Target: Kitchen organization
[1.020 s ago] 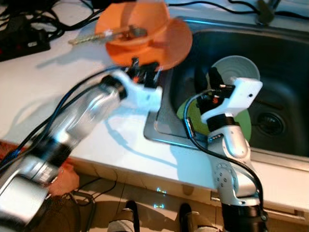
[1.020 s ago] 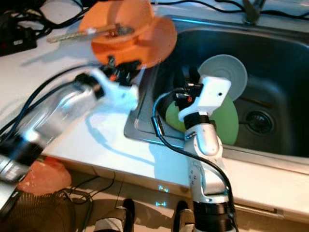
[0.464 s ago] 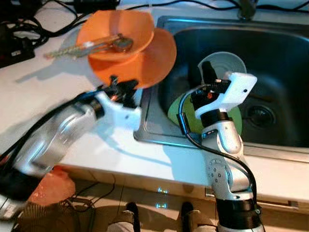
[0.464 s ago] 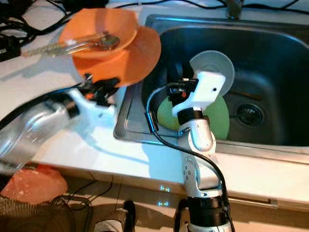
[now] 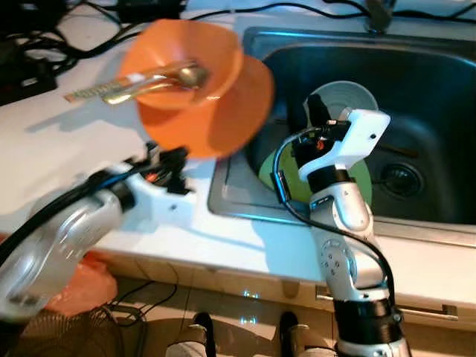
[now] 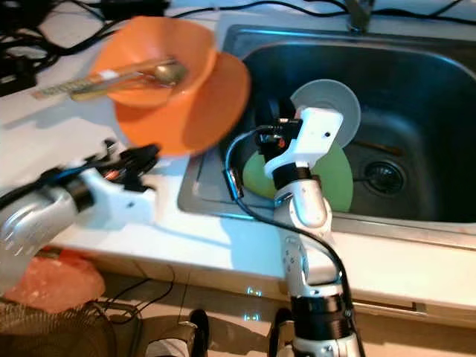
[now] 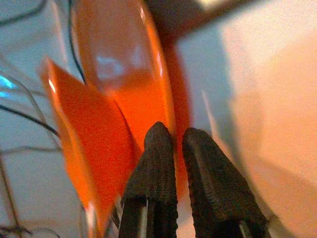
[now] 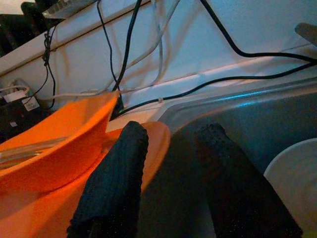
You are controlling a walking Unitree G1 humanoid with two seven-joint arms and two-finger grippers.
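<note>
The left gripper point(image 7: 171, 141) is pinching the rim of the orange plate point(image 5: 230, 104), its fingers nearly closed, sliding it and the orange bowl point(image 5: 182, 63) along the tabletop point(image 5: 52, 141). The right gripper point(image 8: 171, 148), fingers spread, is hovering over the sink point(image 5: 431, 89), nearer the plates there.

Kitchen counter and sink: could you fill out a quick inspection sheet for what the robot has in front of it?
Surface: white counter beside a steel sink.
Job's things: orange bowl holding a spoon, on an orange plate overhanging the sink edge; green plate and white plate in the sink.
Clutter: orange bag on the floor.
Grippers: left gripper, jaws nearly closed, at the orange plate's rim; right gripper, jaws open, over the sink.
Cables: black cables along the counter's back.
Surroundings: a person's legs and shoes below the counter.
</note>
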